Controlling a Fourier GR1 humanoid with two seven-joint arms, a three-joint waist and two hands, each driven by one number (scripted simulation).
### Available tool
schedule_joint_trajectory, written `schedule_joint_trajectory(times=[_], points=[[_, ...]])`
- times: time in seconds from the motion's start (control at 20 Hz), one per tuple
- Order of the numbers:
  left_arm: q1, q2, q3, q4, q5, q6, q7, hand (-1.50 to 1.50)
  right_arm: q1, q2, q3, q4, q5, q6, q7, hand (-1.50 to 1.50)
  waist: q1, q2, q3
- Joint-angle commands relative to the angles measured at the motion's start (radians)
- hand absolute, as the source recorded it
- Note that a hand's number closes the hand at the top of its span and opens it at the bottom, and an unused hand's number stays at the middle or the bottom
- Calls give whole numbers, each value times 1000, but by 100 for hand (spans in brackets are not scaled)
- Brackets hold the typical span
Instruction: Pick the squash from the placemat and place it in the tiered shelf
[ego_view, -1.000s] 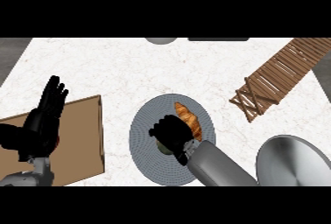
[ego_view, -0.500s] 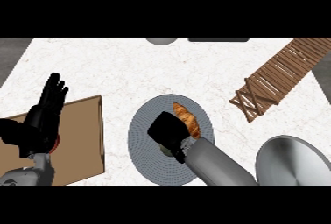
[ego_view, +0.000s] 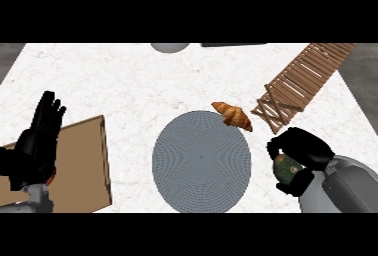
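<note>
While curled round what looks like the squash (ego_view: 286, 168), right hand (ego_view: 304, 159) beside placemat (ego_view: 201, 161)

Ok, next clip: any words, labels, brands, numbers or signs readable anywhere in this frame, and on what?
None. No text shows on the grey placemat, the croissant, the wooden tiered shelf, the brown board or the white counter.
The squash, held in the right hand, bears no label either; the left hand rests open at the left edge.

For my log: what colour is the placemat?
Grey, with a fine concentric ring pattern; the placemat shows in the head view.
</note>
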Motion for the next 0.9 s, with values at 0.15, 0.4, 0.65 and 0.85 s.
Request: schedule_joint_trajectory(times=[0.15,0.4,0.65,0.85], points=[[2,12,6,-24,3,-6,31,0,182,-332,-285,-74,-335,86,-370,150,6,1,-1],[23,12,21,-16,12,-14,7,0,215,-369,-477,-187,-642,332,-325,150,-9,-6,-6],[23,-20,-27,-49,-15,-1,25,0,236,-459,-706,-203,-845,409,-163,150,22,0,-4],[-28,-27,-23,-1,-9,-18,7,0,179,-509,-813,-134,-887,427,-95,150,55,10,-2]])
